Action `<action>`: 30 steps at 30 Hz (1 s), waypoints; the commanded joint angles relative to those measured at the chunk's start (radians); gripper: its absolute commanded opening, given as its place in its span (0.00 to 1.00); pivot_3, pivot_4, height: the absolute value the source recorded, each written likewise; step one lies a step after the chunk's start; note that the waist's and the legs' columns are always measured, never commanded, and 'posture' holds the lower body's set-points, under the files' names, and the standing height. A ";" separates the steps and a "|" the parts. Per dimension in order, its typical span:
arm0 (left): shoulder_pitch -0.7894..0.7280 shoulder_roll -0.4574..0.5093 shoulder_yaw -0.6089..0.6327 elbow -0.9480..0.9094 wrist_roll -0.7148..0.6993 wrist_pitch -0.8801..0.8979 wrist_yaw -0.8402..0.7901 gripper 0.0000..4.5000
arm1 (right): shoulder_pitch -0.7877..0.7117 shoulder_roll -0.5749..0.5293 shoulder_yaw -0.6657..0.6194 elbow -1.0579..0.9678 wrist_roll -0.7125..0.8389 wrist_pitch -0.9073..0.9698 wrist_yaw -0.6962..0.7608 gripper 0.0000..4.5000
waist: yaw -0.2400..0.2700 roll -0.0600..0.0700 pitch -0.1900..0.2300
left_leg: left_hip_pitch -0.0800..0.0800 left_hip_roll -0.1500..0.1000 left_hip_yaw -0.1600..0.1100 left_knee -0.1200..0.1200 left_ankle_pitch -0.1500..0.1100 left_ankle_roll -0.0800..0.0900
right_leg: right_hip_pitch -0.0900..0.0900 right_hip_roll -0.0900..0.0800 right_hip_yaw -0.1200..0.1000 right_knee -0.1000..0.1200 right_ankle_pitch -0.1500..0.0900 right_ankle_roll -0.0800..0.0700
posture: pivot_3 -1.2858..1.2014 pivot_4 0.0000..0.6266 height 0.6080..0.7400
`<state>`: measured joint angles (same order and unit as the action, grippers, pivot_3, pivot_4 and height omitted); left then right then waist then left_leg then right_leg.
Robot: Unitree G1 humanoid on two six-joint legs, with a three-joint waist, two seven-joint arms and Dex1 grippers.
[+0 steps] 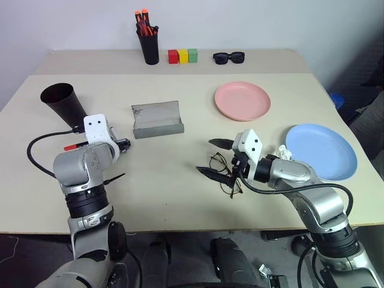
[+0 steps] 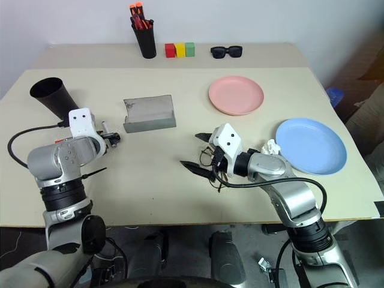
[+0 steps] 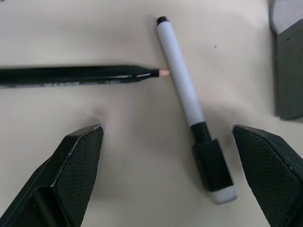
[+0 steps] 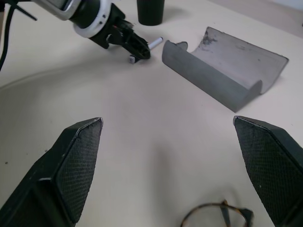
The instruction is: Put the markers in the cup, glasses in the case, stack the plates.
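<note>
Markers point(image 3: 184, 87) lie angled under my wide-open left claw point(image 3: 168, 177), so closing could just roll one off.

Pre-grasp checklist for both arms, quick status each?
1. Left gripper jaws open: ok.
2. White marker between left jaws: ok, capped end nearest.
3. Black marker apart from white one: ok, its tip close beside.
4. Right gripper jaws open: ok.
5. Glasses under right gripper, unheld: ok.
6. Case open: ok.
</note>
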<state>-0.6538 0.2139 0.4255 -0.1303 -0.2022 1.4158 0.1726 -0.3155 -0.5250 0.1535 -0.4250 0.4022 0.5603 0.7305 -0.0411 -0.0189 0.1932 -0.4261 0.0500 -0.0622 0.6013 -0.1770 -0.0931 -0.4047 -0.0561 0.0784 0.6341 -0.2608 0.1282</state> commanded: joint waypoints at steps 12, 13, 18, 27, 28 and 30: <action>-0.050 -0.039 0.086 -0.064 0.037 0.075 0.008 0.01 | -0.028 0.024 0.009 -0.003 -0.005 -0.028 0.010 1.00 | 0.001 0.000 0.000 | 0.000 0.000 0.000 0.000 0.000 0.000 | 0.000 0.000 0.000 0.000 0.000 0.000 | 0.52 0.24 1.00; -0.041 -0.031 0.073 -0.095 0.039 0.092 0.002 0.01 | -0.029 0.028 0.009 0.001 -0.004 -0.033 0.012 1.00 | 0.001 0.000 0.000 | 0.000 0.000 0.000 0.000 0.000 0.000 | 0.000 0.000 0.000 0.000 0.000 0.000 | 0.52 0.24 1.00; 0.077 0.030 0.022 -0.309 -0.019 0.071 -0.110 0.01 | -0.047 0.049 -0.007 0.022 0.014 -0.043 0.028 1.00 | -0.006 -0.001 0.001 | 0.000 0.000 0.000 -0.002 0.000 0.000 | -0.001 0.000 0.000 0.000 0.000 0.001 | 0.52 0.24 1.00; 0.168 0.064 0.148 -0.500 -0.041 -0.407 -0.201 0.01 | -0.080 0.066 0.009 0.081 0.005 -0.080 0.069 1.00 | 0.001 -0.004 0.000 | 0.000 0.000 0.000 -0.003 0.001 -0.002 | -0.001 0.000 0.000 -0.001 -0.001 -0.003 | 0.52 0.24 1.00; 0.162 0.076 0.160 -0.484 -0.015 -0.461 -0.176 0.01 | -0.084 0.068 0.011 0.086 0.003 -0.083 0.073 1.00 | 0.000 -0.004 0.000 | 0.000 0.000 0.000 -0.003 0.001 -0.002 | -0.001 0.000 0.000 -0.001 -0.001 -0.003 | 0.52 0.24 1.00; 0.126 0.136 0.145 -0.388 0.096 -0.586 -0.078 0.01 | -0.102 0.081 0.018 0.103 0.000 -0.094 0.081 1.00 | -0.001 -0.004 0.000 | 0.000 0.000 0.000 -0.003 0.001 -0.002 | -0.001 0.000 0.000 -0.001 -0.001 -0.003 | 0.52 0.24 1.00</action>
<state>-0.4940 0.3088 0.5576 -0.5533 -0.1863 0.9396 0.0296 -0.3851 -0.4551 0.1725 -0.3129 0.3965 0.4931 0.8023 -0.0422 -0.0226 0.1936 -0.4257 0.0502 -0.0621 0.5983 -0.1761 -0.0946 -0.4055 -0.0562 0.0784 0.6332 -0.2620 0.1250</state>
